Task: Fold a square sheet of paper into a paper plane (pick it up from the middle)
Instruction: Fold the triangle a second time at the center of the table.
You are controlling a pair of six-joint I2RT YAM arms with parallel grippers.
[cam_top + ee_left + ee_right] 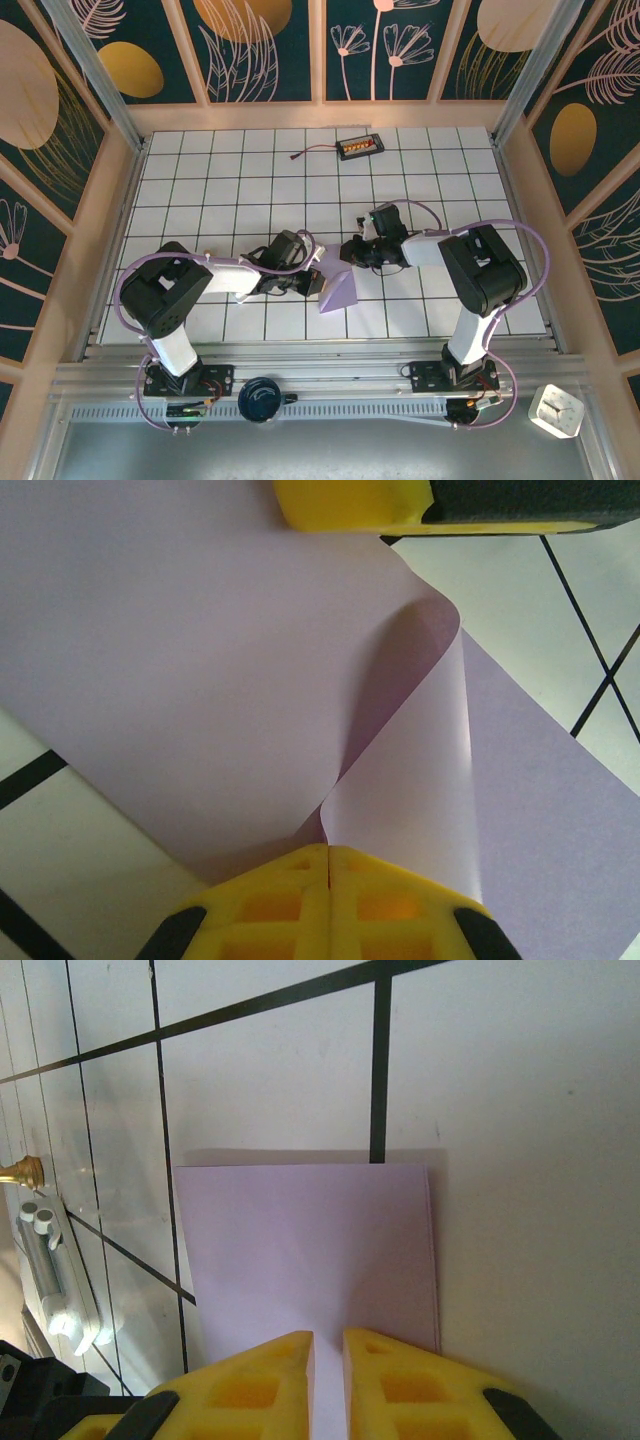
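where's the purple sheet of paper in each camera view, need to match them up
Top external: the sheet of paper lies just below centre, between the two grippers.
Left wrist: it spans most of the picture, curled up at the middle and pinched between the yellow fingers at the bottom.
Right wrist: lower centre, its flat edge runs into the yellow fingers.
Shared landmark: the black grid lines of the white table.

Matt, smooth lavender paper sheet [180, 680] lies on glossy white tiled table [520, 1080]; yellow plastic left claw [328, 855] looks slightly shiny.
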